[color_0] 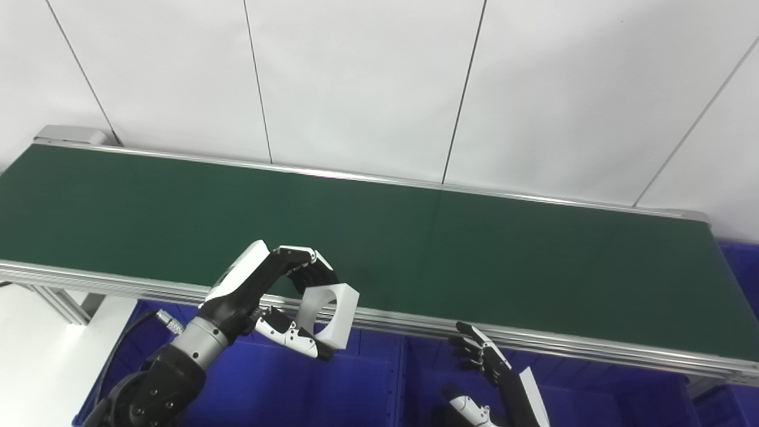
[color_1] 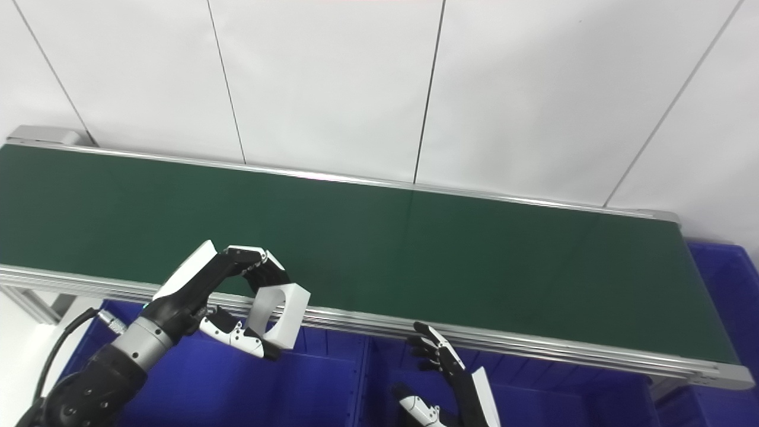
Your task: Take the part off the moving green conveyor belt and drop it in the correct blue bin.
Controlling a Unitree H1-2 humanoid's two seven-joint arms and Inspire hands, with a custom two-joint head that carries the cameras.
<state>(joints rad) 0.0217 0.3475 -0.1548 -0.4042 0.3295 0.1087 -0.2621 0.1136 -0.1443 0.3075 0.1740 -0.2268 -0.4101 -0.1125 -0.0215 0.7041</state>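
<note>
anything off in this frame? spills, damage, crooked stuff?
Nothing stands out. The left hand holds the white part, tilted, at the belt's near edge above a blue bin. The right hand is open and empty over the next bin. The belt is bare, with no visible damage.

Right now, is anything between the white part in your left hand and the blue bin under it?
Nothing visible is. The left hand holds the white part at the conveyor belt's near rail, with the blue bin open directly below. The right hand is off to the side, over the neighbouring bin.
</note>
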